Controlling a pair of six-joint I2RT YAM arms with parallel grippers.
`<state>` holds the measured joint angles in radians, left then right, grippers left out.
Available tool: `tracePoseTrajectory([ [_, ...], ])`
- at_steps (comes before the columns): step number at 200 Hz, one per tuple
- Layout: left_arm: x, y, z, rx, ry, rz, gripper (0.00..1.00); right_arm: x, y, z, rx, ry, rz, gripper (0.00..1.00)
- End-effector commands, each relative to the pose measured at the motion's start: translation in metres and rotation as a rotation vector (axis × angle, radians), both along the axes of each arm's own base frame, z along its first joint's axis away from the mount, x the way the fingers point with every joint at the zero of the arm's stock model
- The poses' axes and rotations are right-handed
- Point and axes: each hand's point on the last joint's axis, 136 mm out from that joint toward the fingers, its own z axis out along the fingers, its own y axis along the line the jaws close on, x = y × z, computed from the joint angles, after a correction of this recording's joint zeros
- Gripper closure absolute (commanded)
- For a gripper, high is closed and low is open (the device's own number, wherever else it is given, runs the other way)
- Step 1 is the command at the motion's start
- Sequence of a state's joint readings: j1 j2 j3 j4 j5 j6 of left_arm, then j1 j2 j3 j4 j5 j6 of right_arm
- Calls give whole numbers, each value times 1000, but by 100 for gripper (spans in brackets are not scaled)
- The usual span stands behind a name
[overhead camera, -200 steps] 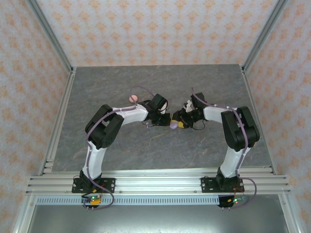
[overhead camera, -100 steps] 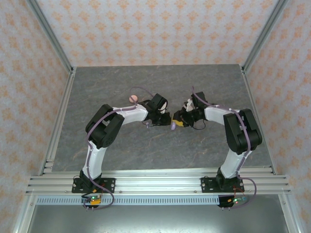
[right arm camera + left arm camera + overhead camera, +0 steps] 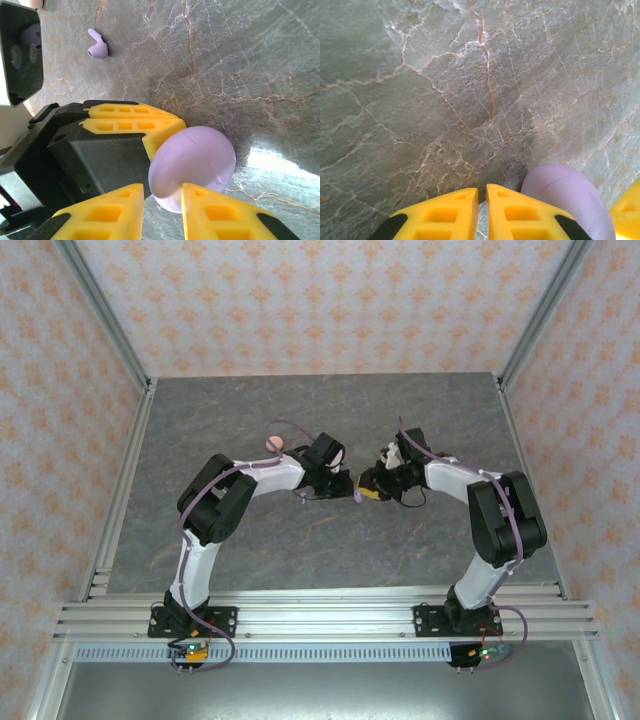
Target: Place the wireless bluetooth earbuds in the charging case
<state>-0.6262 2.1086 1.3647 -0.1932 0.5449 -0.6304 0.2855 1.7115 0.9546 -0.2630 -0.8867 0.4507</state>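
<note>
1. Left gripper (image 3: 481, 194): fingers closed together with nothing between them, tips just beside the lilac case (image 3: 192, 167).
2. Right gripper (image 3: 163, 192): fingers narrow, the case's near edge between them. Cannot tell if it is clamped.
3. Lilac earbud (image 3: 97, 46): loose on the table (image 3: 240, 60), upper left of the right wrist view, apart from the case.
4. Top view: pink round object (image 3: 273, 443) left of centre.

Case (image 3: 192, 160): landmark; on table (image 3: 300, 550), abt mid.
L gripper (image 3: 482, 192): at case's left, fingertips touching its side.
R gripper (image 3: 161, 189): at case's right, one finger either side of case's near end.
Earbud (image 3: 98, 50): on table, apart fr case, beyond L gripper's fingers.
2nd case (image 3: 273, 443): on table, behind-left of case, well apart.
</note>
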Motion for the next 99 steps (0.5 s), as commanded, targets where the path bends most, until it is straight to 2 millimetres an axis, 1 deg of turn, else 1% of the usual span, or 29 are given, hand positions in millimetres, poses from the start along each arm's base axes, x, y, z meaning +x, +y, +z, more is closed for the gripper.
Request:
tracePoseTrajectory([
  [1,-3,-11,-30,-6,-1,-4,84,-7,5,2,-10,1,39,73],
  [38,-4,-4,-33,29,1,6,83,-7,9,-4,-17,11,50,73],
  [68,-3,14,-38,125,-9,38,77,-2,10,-4,-31,6,43,73],
  [90,-5,27,-40,185,-19,55,76,2,11,-5,-42,7,42,73],
  [99,-4,29,-38,192,-29,58,76,3,11,-5,-40,6,44,73],
])
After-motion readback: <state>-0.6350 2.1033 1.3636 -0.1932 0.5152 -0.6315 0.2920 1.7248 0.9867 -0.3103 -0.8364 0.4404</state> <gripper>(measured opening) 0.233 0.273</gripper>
